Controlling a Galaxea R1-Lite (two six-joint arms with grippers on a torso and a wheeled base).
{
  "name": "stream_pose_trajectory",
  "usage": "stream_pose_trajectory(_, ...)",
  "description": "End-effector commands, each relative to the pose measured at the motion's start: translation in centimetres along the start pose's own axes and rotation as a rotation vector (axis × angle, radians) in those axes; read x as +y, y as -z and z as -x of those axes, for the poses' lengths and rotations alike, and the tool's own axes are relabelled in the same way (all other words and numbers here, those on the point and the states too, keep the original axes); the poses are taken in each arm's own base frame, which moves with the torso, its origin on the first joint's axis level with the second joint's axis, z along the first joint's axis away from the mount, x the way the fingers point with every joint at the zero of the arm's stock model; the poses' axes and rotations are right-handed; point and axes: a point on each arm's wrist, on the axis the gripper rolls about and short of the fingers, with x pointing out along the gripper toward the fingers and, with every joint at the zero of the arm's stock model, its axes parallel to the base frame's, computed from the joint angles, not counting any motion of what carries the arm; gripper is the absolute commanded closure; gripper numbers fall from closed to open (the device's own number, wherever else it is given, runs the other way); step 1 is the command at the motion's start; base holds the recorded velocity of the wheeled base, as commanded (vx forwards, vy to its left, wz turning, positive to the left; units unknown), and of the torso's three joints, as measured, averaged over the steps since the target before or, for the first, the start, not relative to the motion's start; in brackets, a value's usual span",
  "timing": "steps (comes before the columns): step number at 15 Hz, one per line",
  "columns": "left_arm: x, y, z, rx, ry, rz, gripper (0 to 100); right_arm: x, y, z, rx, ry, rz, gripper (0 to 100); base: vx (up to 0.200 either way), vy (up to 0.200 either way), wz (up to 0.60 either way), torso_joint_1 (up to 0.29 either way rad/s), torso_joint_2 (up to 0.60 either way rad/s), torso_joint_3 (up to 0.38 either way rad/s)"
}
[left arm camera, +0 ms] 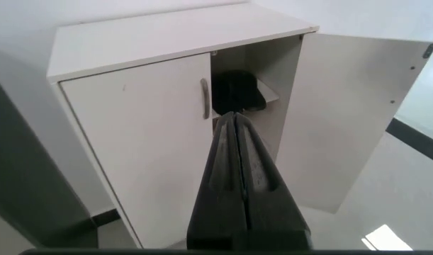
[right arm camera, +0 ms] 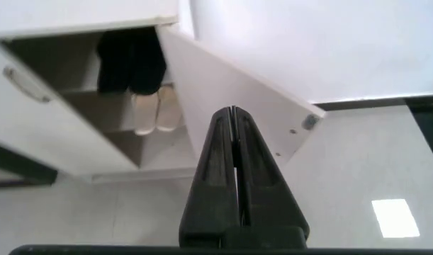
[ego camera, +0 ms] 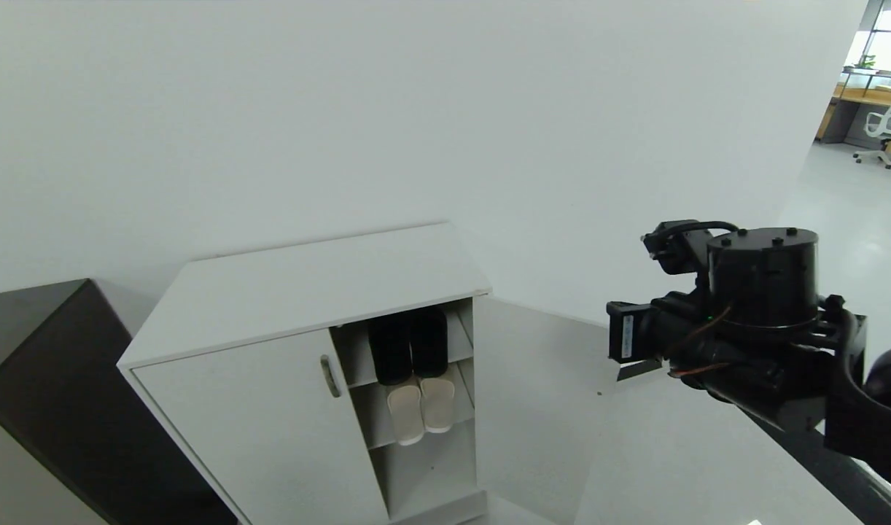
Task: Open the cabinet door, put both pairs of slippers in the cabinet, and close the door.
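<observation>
The white cabinet (ego camera: 314,277) stands against a pale wall (ego camera: 445,109), with a dark panel (ego camera: 52,364) just beside it on the robot's left. Its left-hand door (ego camera: 256,430) is shut, a slim metal handle (ego camera: 330,376) standing upright near that door's inner edge. The right-hand door (left arm camera: 351,120) is swung wide open, so the right half of the cabinet is exposed as a stack of shelves.

Both pairs are already inside. The black slippers (ego camera: 409,346) sit side by side on the top shelf (ego camera: 456,343), touching each other, their near ends at the shelf's front edge. Directly beneath them, the pale slippers (ego camera: 420,408) lie side by side on the middle shelf (ego camera: 369,423), also touching, and they too reach the front edge. The compartment below that shelf runs down to the cabinet's base.

The left pincer (left arm camera: 235,117) is clenched, its two dark fingers pressed flat together with nothing between them; it hangs in front of the cabinet, in line with the seam between the shut door and the open half, apart from both. The right pincer (right arm camera: 232,113) is likewise clenched on nothing, held out over the grey floor (right arm camera: 358,156) near the free edge of the open door; I cannot tell whether it touches the door. The right arm (ego camera: 763,277) is raised on the robot's right, well apart from the cabinet body
</observation>
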Motion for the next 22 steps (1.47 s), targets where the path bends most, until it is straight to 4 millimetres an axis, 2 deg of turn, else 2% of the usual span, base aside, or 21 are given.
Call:
stream_pose_trajectory(1, 0.0, 0.0, 0.0, 0.002, -0.001, 0.0, 100, -1.5, 0.8, -3.8, 0.026, 0.053, -0.012, 100, 0.0, 0.0, 0.0, 0.0, 0.0, 0.0)
stream_pose_trajectory(7, 0.0, 0.0, 0.0, 0.002, -0.001, 0.0, 100, -4.6, 1.9, -11.5, 0.027, 0.165, -0.048, 100, 0.0, 0.0, 0.0, 0.0, 0.0, 0.0)
stream_pose_trajectory(12, 0.0, 0.0, 0.0, 0.002, -0.001, 0.0, 100, -6.2, 2.2, -16.2, 0.052, 0.209, -0.06, 100, 0.0, 0.0, 0.0, 0.0, 0.0, 0.0)
stream_pose_trajectory(16, 0.0, 0.0, 0.0, 0.002, -0.001, 0.0, 100, -6.2, 3.3, -17.6, 0.071, 0.213, -0.056, 100, 0.0, 0.0, 0.0, 0.0, 0.0, 0.0)
stream_pose_trajectory(22, 0.0, 0.0, 0.0, 0.002, -0.001, 0.0, 100, -6.2, 4.0, -18.3, 0.084, 0.215, -0.054, 100, 0.0, 0.0, 0.0, 0.0, 0.0, 0.0)
